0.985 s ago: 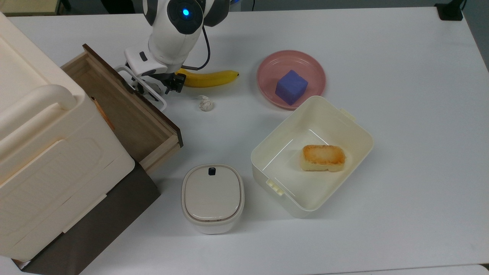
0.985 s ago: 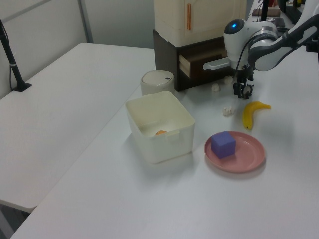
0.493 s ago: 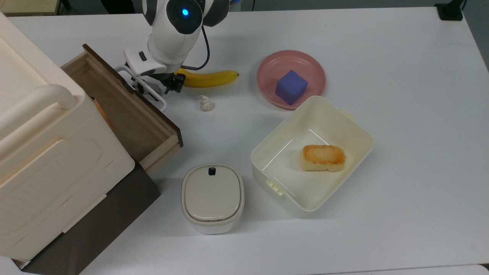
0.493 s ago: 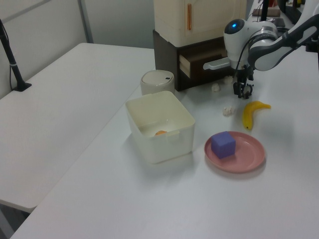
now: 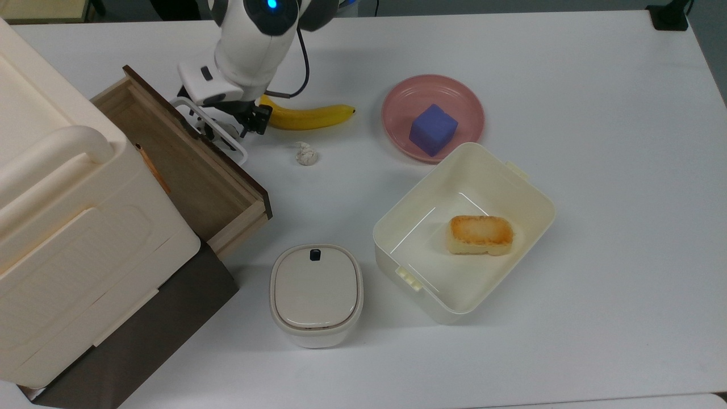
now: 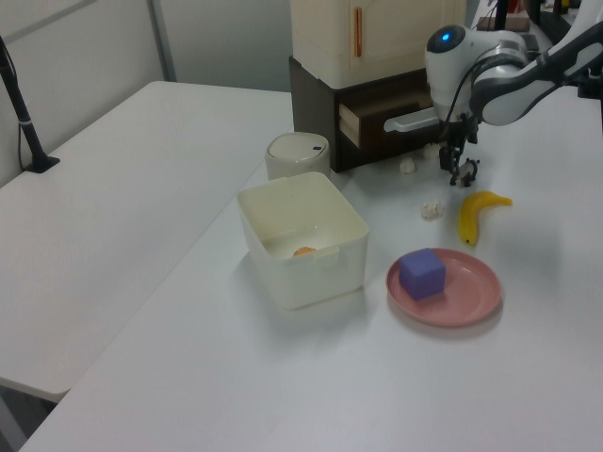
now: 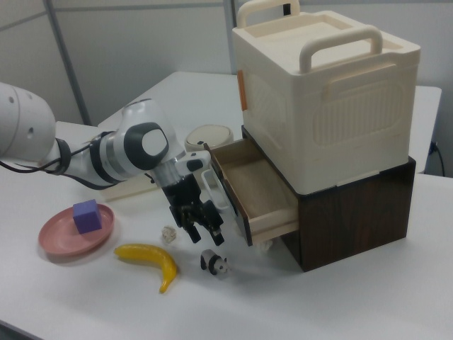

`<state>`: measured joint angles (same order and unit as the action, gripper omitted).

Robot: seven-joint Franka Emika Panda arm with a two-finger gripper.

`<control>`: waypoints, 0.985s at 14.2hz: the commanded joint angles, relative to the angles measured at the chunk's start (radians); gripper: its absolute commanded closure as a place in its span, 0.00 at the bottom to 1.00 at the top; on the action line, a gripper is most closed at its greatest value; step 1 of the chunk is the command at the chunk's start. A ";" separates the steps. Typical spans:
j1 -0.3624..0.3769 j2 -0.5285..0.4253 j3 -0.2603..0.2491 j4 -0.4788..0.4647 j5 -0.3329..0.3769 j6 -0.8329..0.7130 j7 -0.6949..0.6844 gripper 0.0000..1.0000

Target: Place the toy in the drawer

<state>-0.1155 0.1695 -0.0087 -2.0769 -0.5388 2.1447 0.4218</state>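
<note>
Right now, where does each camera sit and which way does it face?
Top view: overhead, looking straight down at the table; the arm enters at the top edge.
Left view: raised, beyond the pink plate, facing the drawer front; arm at the left view's right.
Right view: raised, off the banana side, facing the gripper and toy.
All share drawer and banana.

A smooth matt white table [image 5: 596, 142] carries a light unvarnished wood drawer [image 5: 170, 165] with a dark brown front, under a cream plastic box [image 7: 325, 99]. The arm's shell [image 5: 250, 40] is glossy white plastic. The pink plate [image 5: 397, 102] looks smooth; the paper ball [image 5: 306, 154] is crumpled.
</note>
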 commanded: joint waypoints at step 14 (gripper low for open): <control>0.027 -0.295 -0.007 -0.212 0.147 0.072 -0.028 0.00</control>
<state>-0.1032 -0.0605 -0.0040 -2.2345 -0.4476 2.1749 0.4157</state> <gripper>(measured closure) 0.000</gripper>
